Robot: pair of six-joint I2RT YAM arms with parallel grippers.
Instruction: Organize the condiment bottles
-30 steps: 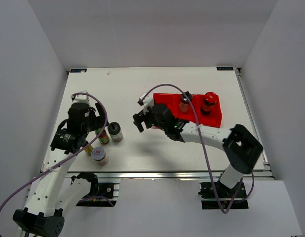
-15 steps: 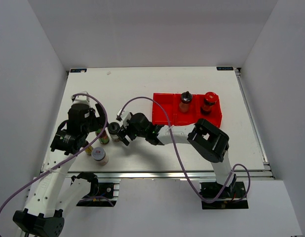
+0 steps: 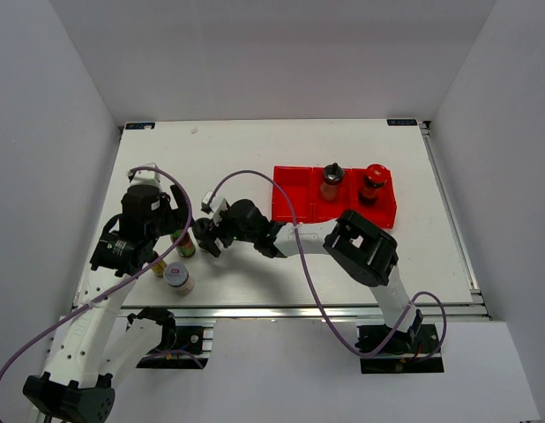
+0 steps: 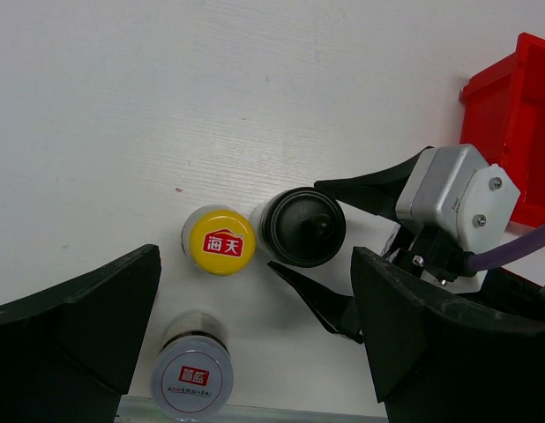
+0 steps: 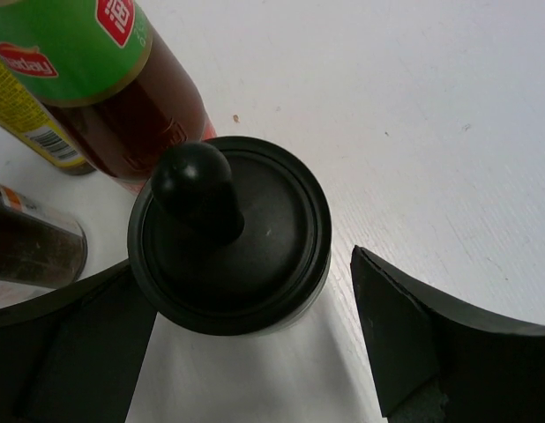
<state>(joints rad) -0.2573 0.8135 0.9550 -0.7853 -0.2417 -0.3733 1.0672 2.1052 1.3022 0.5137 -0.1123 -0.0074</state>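
Right wrist: right end effector point(image 5: 246, 339), released, straddles black-capped shaker point(image 5: 228, 233); yellow-capped bottle point(image 4: 219, 241) beside.

A black-capped shaker point(image 5: 228, 247), its knobbed lid seen from above, stands on the white tabletop point(image 5: 387, 106) between the wide-spread jaws. Just beyond it rises a green-labelled sauce bottle point(image 5: 123, 79), with a yellow-labelled bottle point(image 5: 26, 115) and a dark jar point(image 5: 26, 247) beside that.

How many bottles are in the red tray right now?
2: a black-capped shaker in the middle compartment and a red-lidded jar in the right one. The tray shows almost fully.
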